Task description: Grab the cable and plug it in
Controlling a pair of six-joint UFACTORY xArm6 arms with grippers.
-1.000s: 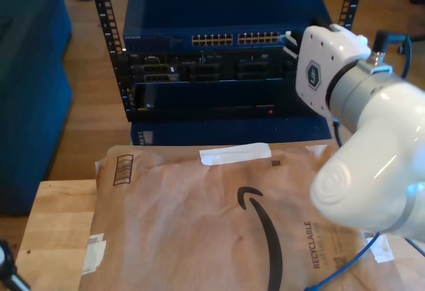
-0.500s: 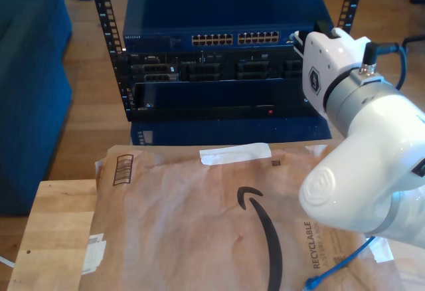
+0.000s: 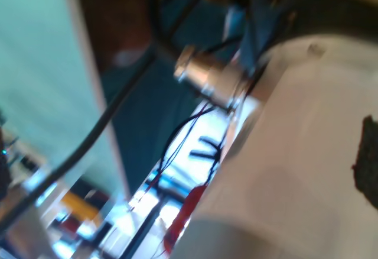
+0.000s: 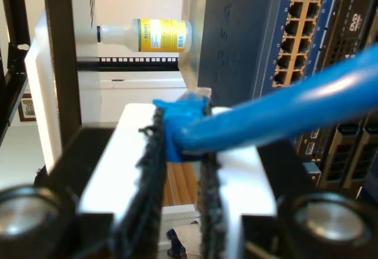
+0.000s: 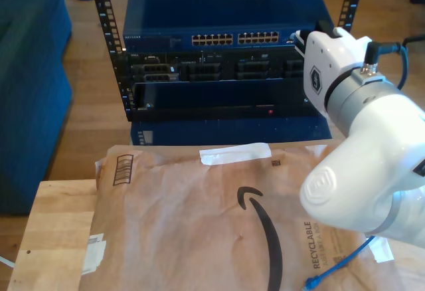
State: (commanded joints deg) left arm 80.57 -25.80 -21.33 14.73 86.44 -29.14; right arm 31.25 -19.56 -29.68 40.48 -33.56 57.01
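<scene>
While a wooden table [image 5: 50, 224] fills the exterior view's lower left, a brown paper mailer [image 5: 199, 224] lies across it, a strip of white tape [image 5: 235, 153] near its far edge. Beyond the table stands a rack [image 5: 106, 38] holding a blue switch [image 5: 219, 18] with rows of ports [image 5: 236, 38]. At the exterior view's right a white arm [image 5: 362, 151] reaches toward the switch's end. The second wrist view looks along my second gripper [image 4: 180, 146], whose dark pads [image 4: 150, 170] are pressed together on the cable [image 4: 277, 114] just behind its plug end, close to the switch's ports; a yellow-labelled bottle [image 4: 150, 35] shows behind. In the exterior view the cable's other end [image 5: 335, 264] lies on the mailer at the lower right. The first wrist view is a blur of white housing [image 3: 295, 170] and black wires [image 3: 106, 117]; I cannot tell how my first gripper's jaws stand.
</scene>
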